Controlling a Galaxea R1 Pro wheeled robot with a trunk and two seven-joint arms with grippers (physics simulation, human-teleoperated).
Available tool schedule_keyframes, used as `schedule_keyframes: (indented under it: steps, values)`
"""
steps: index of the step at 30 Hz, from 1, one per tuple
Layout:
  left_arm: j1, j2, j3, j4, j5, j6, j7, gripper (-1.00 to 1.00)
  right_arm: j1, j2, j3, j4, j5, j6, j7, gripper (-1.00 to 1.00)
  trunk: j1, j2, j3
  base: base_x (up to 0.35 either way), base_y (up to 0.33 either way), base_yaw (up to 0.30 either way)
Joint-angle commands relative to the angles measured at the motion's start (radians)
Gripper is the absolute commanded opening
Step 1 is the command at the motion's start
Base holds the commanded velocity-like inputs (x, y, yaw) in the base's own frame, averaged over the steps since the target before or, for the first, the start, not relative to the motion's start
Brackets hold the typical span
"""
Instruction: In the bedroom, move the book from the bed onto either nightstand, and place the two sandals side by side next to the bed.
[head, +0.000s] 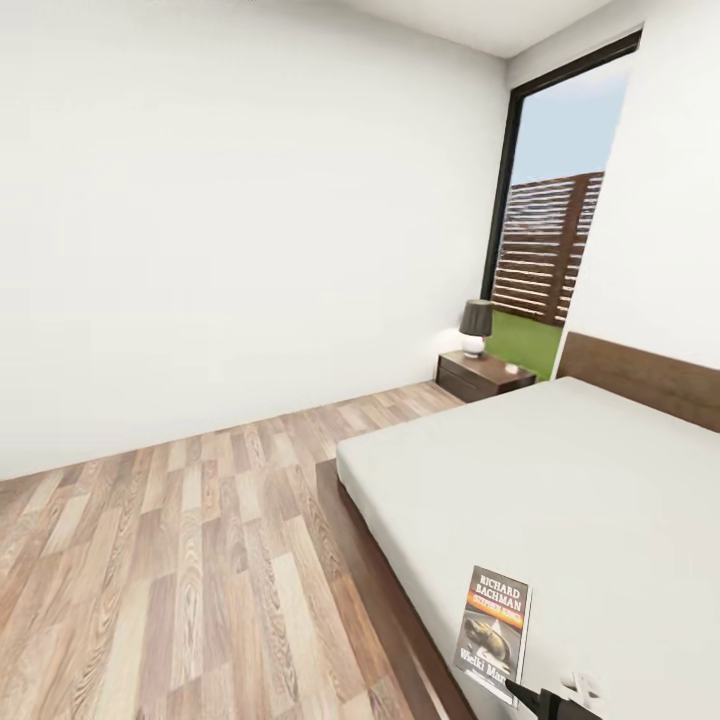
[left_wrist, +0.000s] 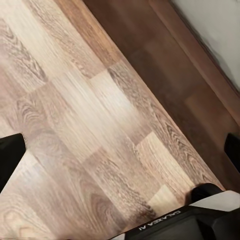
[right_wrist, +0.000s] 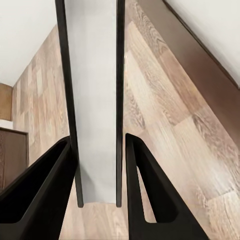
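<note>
The book (head: 495, 620), dark-covered with white "RICHARD BACHMAN" lettering and an orange band, is held tilted in the air by my right gripper at the near edge of the bed's grey mattress (head: 560, 480). My right gripper (head: 545, 700) pokes in just below it. In the right wrist view the book (right_wrist: 92, 75) appears edge-on, grey between dark covers, and my right gripper (right_wrist: 97, 140) is shut on it above the plank floor. My left gripper (left_wrist: 120, 152) is open over bare floor beside the dark bed frame (left_wrist: 165, 55). One nightstand (head: 485, 375) stands at the far corner by the headboard. The sandals are out of view.
A dark-shaded lamp (head: 476, 325) and a small white object (head: 512, 368) sit on the nightstand. Behind it is a tall window (head: 550, 200) showing a slatted fence. Open wood floor (head: 180, 560) stretches left of the bed to the white wall. My base (left_wrist: 175, 225) is close to the frame.
</note>
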Motion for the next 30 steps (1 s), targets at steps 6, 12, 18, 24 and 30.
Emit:
schedule_keyframes:
  steps: [6, 12, 18, 24, 30]
  values:
    - [-0.001, 0.000, 0.008, 0.001, -0.010, -0.005, -0.001, 1.00, 0.000, 0.000, -0.003, -0.001, -0.009, 0.011, 0.003, -1.00, 0.000, -0.001, -0.001, 0.000, 0.000, 0.230]
    - [-0.001, -0.001, 0.008, 0.001, -0.010, -0.005, -0.001, 1.00, 0.000, 0.000, -0.003, 0.000, -0.009, 0.011, 0.003, -1.00, 0.000, -0.001, -0.001, 0.000, 0.000, 0.230]
    - [-0.001, -0.001, 0.008, 0.001, -0.011, -0.005, -0.001, 1.00, 0.000, 0.000, -0.003, -0.001, -0.009, 0.011, 0.003, -1.00, 0.000, -0.001, -0.001, 0.000, 0.000, 0.230]
    - [-0.001, -0.001, 0.008, 0.002, -0.011, -0.005, -0.001, 1.00, 0.000, 0.000, -0.003, -0.001, -0.009, 0.011, 0.003, -1.00, 0.000, -0.001, -0.001, 0.000, 0.000, 0.230]
    - [-0.001, -0.001, 0.008, 0.001, -0.011, -0.005, -0.001, 1.00, 0.000, 0.000, -0.003, -0.001, -0.009, 0.011, 0.003, -1.00, 0.000, -0.001, -0.001, 0.000, 0.000, 0.230]
